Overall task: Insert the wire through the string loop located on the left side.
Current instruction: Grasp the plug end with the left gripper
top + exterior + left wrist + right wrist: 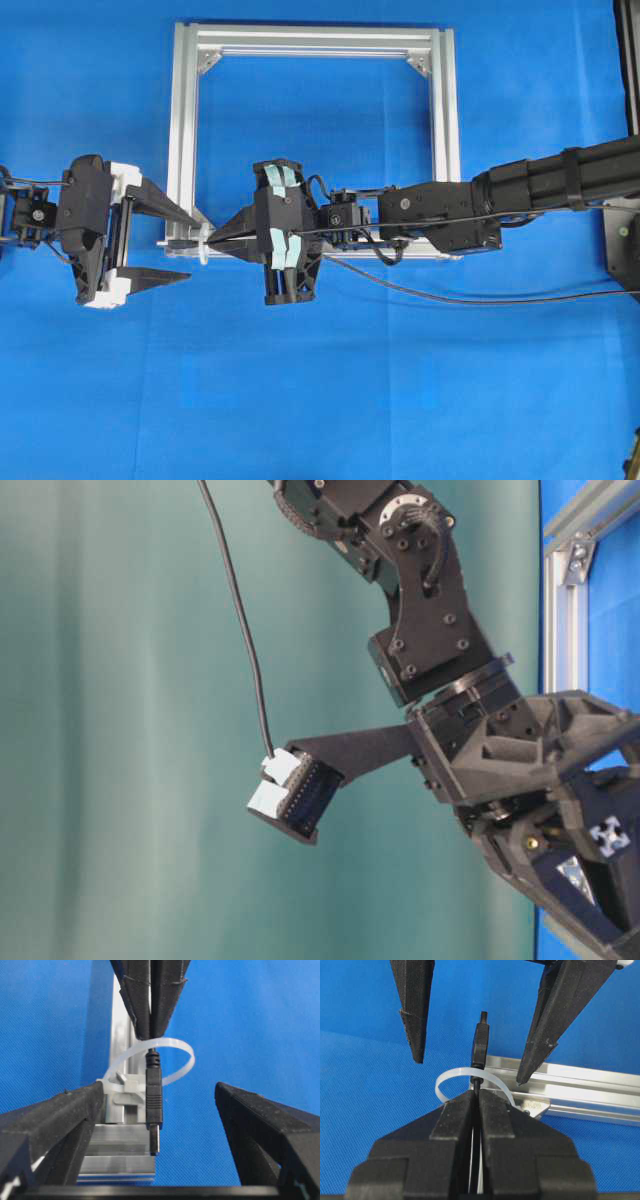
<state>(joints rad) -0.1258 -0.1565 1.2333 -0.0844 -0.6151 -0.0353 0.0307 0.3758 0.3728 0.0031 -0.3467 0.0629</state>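
Note:
The wire's black plug (153,1105) with its silver tip sticks through the white string loop (186,1058) on the silver frame bar (117,1147). My right gripper (476,1096) is shut on the thin wire just behind the plug (480,1044), its tips at the string loop (446,1079). My left gripper (159,1094) is open, one finger on each side of the plug and not touching it. From overhead the left gripper (192,246) faces the right gripper (213,240) across the string loop (205,246) at the frame's lower left corner.
The square aluminium frame (443,120) lies flat on blue cloth. A black cable (480,299) trails to the right below the right arm (520,190). In the table-level view an arm's joints, its gripper and its wrist camera with white tape (285,790) show, with part of the frame and blue cloth.

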